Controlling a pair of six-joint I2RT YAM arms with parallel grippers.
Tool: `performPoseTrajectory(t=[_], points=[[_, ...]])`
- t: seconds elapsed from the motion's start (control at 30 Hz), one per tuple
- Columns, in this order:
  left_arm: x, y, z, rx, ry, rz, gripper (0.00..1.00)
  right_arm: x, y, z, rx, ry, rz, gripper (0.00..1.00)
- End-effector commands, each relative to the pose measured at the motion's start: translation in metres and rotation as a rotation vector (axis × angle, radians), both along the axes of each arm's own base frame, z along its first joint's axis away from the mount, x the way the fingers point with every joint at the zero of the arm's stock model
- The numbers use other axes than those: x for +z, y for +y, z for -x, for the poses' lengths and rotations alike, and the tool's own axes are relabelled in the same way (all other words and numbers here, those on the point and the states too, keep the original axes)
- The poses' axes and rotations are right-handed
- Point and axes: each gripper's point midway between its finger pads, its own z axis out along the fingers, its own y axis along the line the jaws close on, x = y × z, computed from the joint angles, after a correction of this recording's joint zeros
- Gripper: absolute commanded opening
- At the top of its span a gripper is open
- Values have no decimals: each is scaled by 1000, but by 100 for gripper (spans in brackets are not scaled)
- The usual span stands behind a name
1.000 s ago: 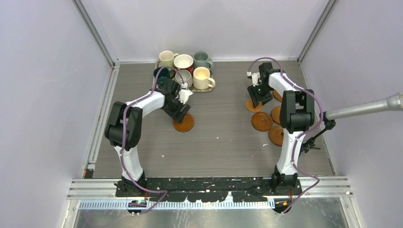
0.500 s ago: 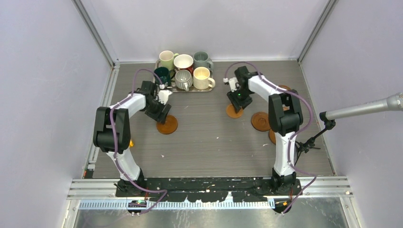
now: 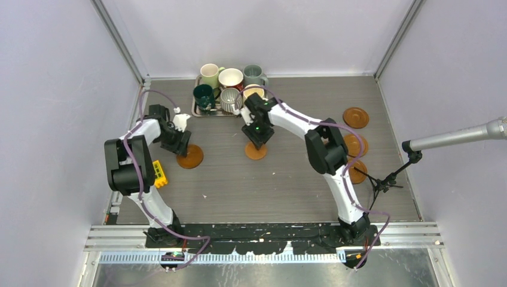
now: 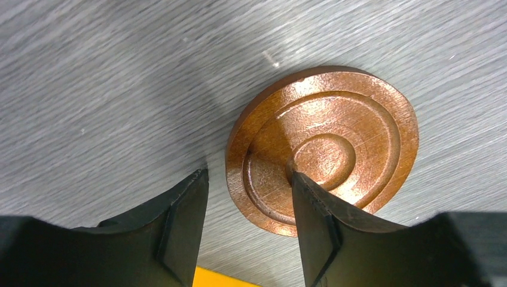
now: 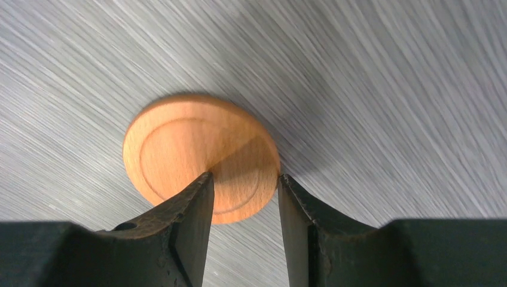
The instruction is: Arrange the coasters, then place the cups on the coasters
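Spanning the floor of the enclosure, the grey wood-grain table [image 3: 281, 191] carries everything in view. The left arm [image 3: 122, 164] folds back along the table's left edge, while the right arm [image 3: 323, 149] stretches across to the middle.

A silver tray [image 3: 215, 113] stands at the back with all six mugs on it:
- Rear row: a pale green mug [image 3: 209, 73], a white mug with a red outside [image 3: 231, 78] and a grey-blue mug [image 3: 254, 73].
- Front row: a dark green mug [image 3: 203, 94], a ribbed grey-white mug [image 3: 230, 97] and a cream mug [image 3: 254, 90] half hidden behind the right wrist.

Three ringed coasters [image 3: 356, 116] [image 3: 354, 144] [image 3: 359, 172] lie in a loose line near the right edge, well apart from the tray.

A reddish-brown ringed coaster [image 4: 335, 143] lies left of centre, in front of the tray's left end. The left gripper [image 4: 246, 179] straddles its rim, jaws partly apart. One finger [image 4: 317, 221] overlaps the disc's face and the other finger [image 4: 179, 221] is off it, with a strip of table showing between. The disc is not actually pinched.

A plainer, lighter coaster [image 5: 185, 149] sits mid-table in front of the tray's right end. The right gripper [image 5: 244, 179] stands over its rim the same way, but its grip cannot be told.

A small yellow grid block [image 3: 158, 173] lies beside the left arm.
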Motion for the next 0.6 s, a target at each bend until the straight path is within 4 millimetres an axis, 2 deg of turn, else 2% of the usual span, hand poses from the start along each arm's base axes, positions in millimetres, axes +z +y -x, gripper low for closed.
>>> performPoseTrajectory(t=[0.0,0.13,0.3,0.47,0.57], points=[[9,11,-4,-10,-15,39,55,-28,44,21,19,73,-18,48],[11,21,-1,-8,-10,62,54,-27,86,27,38,67,-69,48],[13,28,12,-39,-13,89,53,-30,124,36,57,73,-116,47],[15,25,25,-89,-15,101,52,-35,148,46,79,65,-141,47],[24,21,18,-67,-55,152,57,-40,152,47,74,68,-145,46]])
